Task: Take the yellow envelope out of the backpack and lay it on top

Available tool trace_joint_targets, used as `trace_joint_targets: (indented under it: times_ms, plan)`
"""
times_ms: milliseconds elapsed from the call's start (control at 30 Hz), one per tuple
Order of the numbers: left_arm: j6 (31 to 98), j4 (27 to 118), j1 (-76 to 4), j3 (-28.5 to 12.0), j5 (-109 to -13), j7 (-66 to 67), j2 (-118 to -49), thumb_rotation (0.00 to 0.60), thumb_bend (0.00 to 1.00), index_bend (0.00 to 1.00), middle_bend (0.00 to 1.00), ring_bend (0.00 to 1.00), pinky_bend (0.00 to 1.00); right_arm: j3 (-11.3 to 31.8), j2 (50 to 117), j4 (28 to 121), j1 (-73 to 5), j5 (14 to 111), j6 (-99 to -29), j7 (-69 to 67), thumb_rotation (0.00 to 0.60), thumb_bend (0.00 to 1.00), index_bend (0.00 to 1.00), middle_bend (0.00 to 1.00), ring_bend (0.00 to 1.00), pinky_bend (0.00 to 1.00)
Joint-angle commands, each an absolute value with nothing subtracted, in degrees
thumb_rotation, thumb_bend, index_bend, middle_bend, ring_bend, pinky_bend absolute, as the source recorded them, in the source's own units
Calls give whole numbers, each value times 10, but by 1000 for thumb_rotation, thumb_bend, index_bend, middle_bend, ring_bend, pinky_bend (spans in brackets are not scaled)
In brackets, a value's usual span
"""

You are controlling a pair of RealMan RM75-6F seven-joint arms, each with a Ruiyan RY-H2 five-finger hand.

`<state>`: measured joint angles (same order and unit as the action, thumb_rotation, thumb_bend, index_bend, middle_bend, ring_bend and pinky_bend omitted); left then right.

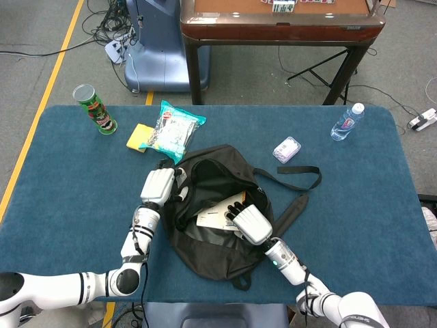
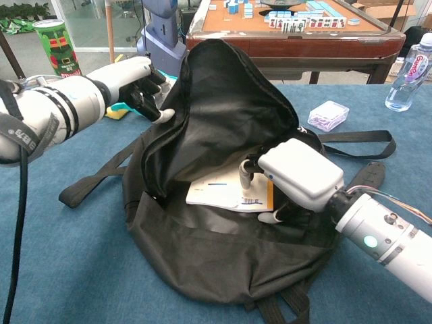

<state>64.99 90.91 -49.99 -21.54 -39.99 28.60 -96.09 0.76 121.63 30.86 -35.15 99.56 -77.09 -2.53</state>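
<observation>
The black backpack (image 1: pixel 217 198) lies open in the middle of the blue table, its flap (image 2: pixel 229 101) lifted up. My left hand (image 1: pixel 158 184) grips the flap's left edge and holds it up, and the chest view shows that hand (image 2: pixel 135 81) too. The yellow envelope (image 2: pixel 226 192), with a white label on it, lies inside the opening (image 1: pixel 213 217). My right hand (image 2: pixel 297 172) reaches into the bag and pinches the envelope's right end, fingers on top and thumb under it. From above, the right hand (image 1: pixel 250 222) covers that end.
A green can (image 1: pixel 94 108), a snack bag (image 1: pixel 176 130) and a yellow sponge (image 1: pixel 139 137) lie at the back left. A small clear box (image 1: pixel 287 149) and a water bottle (image 1: pixel 347 121) sit at the back right. Backpack straps (image 1: pixel 297 174) trail right. A wooden table (image 1: pixel 280 20) stands behind.
</observation>
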Motion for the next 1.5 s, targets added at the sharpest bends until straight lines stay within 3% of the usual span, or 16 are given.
trace_joint_targets:
  times_ms: [33,367,567,1000,1200,1500]
  plan:
    - [651,910,-500,-215,-396,287,-959,600,987,734,587,432,61,3,1239,274,-356,999,-789,-49,600,154,458,449,404,498]
    - [654,917,-499,-214,-385,286,-949,600,987,727,583,432,61,-5,1272,209,-362,998,-818,-76,600,378,575,536,493,500]
    - [656,921,-499,-212,-382,288,-944,600,987,722,580,431,61,-6,1279,188,-365,994,-834,-82,600,491,675,610,563,556]
    - [652,917,-501,-205,-386,283,-938,600,987,716,571,423,61,-13,1235,221,-356,997,-912,-93,600,519,807,704,643,633]
    - [653,918,-502,-202,-391,284,-936,600,987,716,569,422,61,-18,1167,327,-355,1018,-981,-66,600,520,831,721,658,646]
    - [655,925,-499,-189,-404,285,-933,600,987,716,568,421,61,3,987,644,-356,1060,-1039,59,600,520,842,732,670,658]
